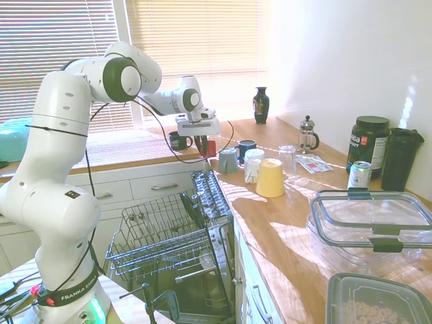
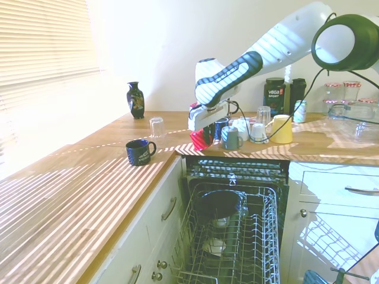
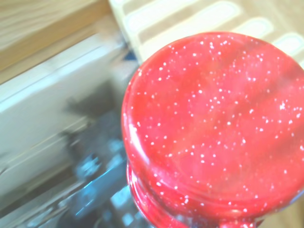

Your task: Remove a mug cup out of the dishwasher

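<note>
The red mug cup (image 1: 211,148) hangs in the air with my gripper (image 1: 202,143) shut on it, at the counter edge by the corner. From the other side, the mug cup (image 2: 201,140) sits tilted under the gripper (image 2: 204,131), just above the back of the open dishwasher (image 2: 232,236). Its red, white-speckled base (image 3: 213,128) fills most of the wrist view, with the dishwasher's dark inside blurred behind. The pulled-out grey wire racks of the dishwasher (image 1: 169,236) lie below and in front of the mug cup.
On the counter beside the gripper stand a grey mug (image 2: 231,138), a blue mug (image 2: 221,126), glasses and a yellow cup (image 2: 281,129). A black printed mug (image 2: 140,151), a glass (image 2: 156,126) and a vase (image 2: 135,99) stand further left. Plastic containers (image 1: 371,223) occupy the near counter.
</note>
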Controlling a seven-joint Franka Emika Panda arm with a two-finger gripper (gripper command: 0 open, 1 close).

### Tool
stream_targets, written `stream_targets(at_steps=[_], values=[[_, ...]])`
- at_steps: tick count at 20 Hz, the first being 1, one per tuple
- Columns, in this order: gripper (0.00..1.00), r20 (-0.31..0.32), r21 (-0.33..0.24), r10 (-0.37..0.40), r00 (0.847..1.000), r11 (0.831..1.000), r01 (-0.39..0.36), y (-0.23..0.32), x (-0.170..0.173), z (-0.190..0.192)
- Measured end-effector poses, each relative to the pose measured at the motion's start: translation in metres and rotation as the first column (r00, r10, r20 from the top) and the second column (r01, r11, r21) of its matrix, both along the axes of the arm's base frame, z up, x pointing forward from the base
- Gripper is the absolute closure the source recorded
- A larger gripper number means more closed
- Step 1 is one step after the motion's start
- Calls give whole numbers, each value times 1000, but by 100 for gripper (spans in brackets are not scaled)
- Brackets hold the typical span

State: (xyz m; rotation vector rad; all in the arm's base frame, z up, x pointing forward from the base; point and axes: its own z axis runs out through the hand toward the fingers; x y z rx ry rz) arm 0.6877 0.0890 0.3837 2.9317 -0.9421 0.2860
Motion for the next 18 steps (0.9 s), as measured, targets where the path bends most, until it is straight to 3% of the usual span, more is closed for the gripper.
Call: stream_targets(at_steps=[9, 10, 18], values=[[100, -24, -13, -43, 999, 999, 42, -36, 32, -14], [0, -27, -16, -46, 999, 999, 45, -38, 35, -17], [0, -22, -34, -54, 998, 998, 54, -20, 46, -25]])
